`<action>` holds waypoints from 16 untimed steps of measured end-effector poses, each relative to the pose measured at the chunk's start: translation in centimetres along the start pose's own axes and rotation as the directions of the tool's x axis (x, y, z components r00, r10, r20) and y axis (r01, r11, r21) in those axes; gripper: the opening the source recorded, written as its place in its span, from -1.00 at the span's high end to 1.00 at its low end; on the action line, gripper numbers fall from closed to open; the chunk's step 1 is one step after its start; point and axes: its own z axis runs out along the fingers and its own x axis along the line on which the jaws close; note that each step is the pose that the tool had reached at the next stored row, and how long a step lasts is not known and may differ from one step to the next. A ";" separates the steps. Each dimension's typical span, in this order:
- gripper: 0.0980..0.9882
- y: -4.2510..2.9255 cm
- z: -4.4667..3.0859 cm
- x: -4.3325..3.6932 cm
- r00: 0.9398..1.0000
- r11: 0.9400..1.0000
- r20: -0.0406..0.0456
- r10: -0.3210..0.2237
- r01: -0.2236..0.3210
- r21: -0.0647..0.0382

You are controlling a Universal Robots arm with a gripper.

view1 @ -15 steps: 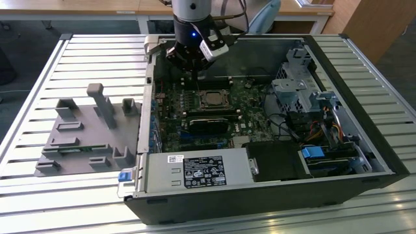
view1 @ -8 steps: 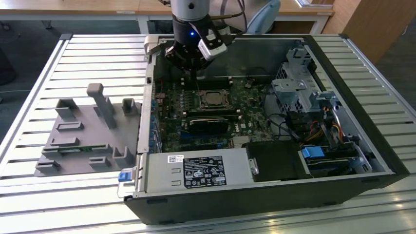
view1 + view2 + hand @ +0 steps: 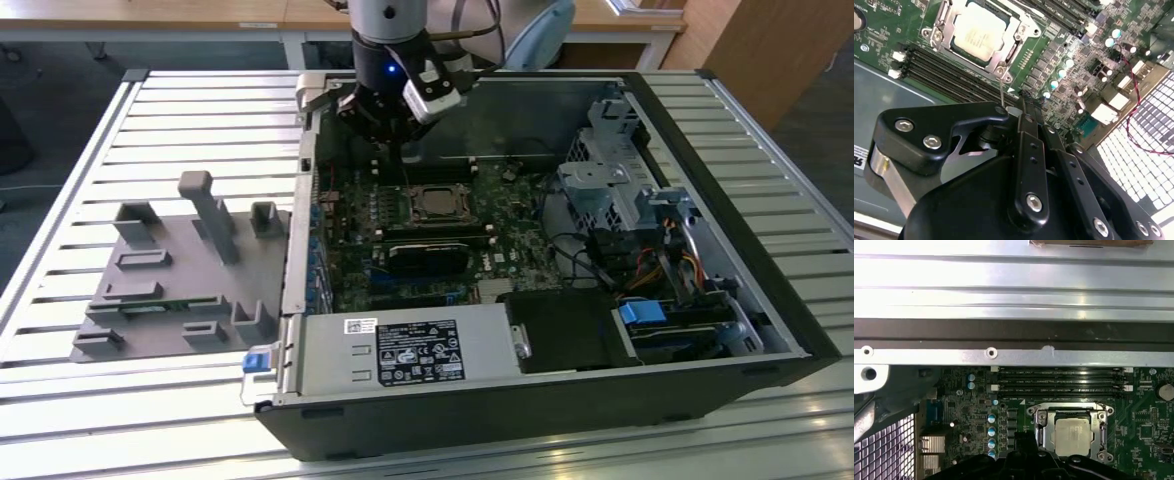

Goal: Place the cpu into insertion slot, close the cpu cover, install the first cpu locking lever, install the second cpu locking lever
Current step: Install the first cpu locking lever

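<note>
Starting at the near end of the second wrist view, the hand [image 3: 1022,105] is seen from behind its black linkage. It is shut, but whether it is holding anything cannot be told. Just beyond its tip a thin metal rod [image 3: 1001,94] stands upright, with its foot at a corner of the cpu cover [image 3: 944,27]. The rod is judged to be a locking lever that is not yet latched. The cpu cover lies flat over the insertion slot [image 3: 1010,49]. The cpu [image 3: 979,31] is seated inside, and its pale top shows through the cover's window. Long black memory slots [image 3: 944,72] run just beside the cover. Farther off, in the exterior view, the computer case [image 3: 534,410] rests on the slatted bench [image 3: 67,170], with a grey fixture [image 3: 160,280] beside it.

Hazards, as judged:
- The rod may slip off the hand and spring back if it is pressed off-axis.
- The cover may lift, and the cpu may be disturbed in its slot, if the rod is swung down without being caught under its hook.
- The memory slots or nearby board parts may be struck by the hand's wide body, because the working space is tight.

Quantities counted:
- Hand: one.
- Cpu: one.
- Cpu cover: one.
- Insertion slot: one.
- Upright rod: one. A second lever cannot be made out with certainty.
- Memory slots: four, as far as can be counted in the first wrist view.
- Computer case: one.
- Grey fixture: one.
</note>
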 end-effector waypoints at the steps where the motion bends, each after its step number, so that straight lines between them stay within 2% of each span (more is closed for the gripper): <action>1: 0.98 0.01 0.01 0.13 1.000 1.000 0.000 0.000 0.000 0.000; 9: 0.98 0.22 0.10 0.40 1.000 1.000 0.000 0.000 0.000 0.000; 16: 0.98 0.74 0.26 0.45 1.000 1.000 0.000 0.001 -0.001 0.000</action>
